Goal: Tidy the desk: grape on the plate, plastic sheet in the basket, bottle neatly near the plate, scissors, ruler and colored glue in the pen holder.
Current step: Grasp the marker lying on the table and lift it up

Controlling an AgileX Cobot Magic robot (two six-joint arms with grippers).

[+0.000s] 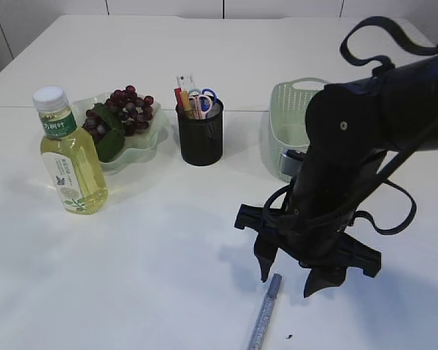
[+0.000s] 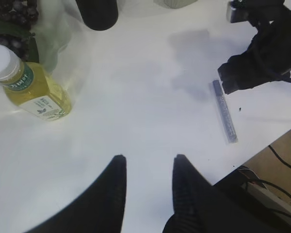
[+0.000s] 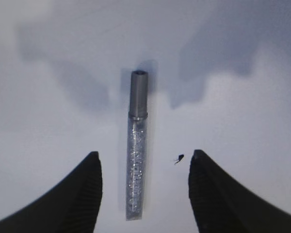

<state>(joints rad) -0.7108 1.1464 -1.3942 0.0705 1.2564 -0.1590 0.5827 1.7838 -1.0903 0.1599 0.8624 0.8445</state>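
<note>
A silver glitter colored glue stick [image 3: 137,145] lies flat on the white table, also seen as the glue stick [image 1: 265,313] near the front edge. My right gripper [image 3: 145,154] hangs open just above it, one finger on each side, touching nothing. In the exterior view the right gripper [image 1: 288,284] points down. The black mesh pen holder [image 1: 200,133] holds the scissors [image 1: 204,99], the ruler [image 1: 185,82] and coloured sticks. Grapes [image 1: 128,108] lie on the green plate [image 1: 142,149]. The bottle [image 1: 69,153] stands upright beside the plate. My left gripper [image 2: 149,160] is open and empty over bare table. The plastic sheet cannot be made out.
A pale green basket [image 1: 292,109] stands right of the pen holder, partly behind my right arm [image 1: 350,146]; a grey-blue shape shows at its near wall. A green object [image 1: 106,138] lies on the plate beside the grapes. A small black speck [image 3: 178,158] lies by the glue stick.
</note>
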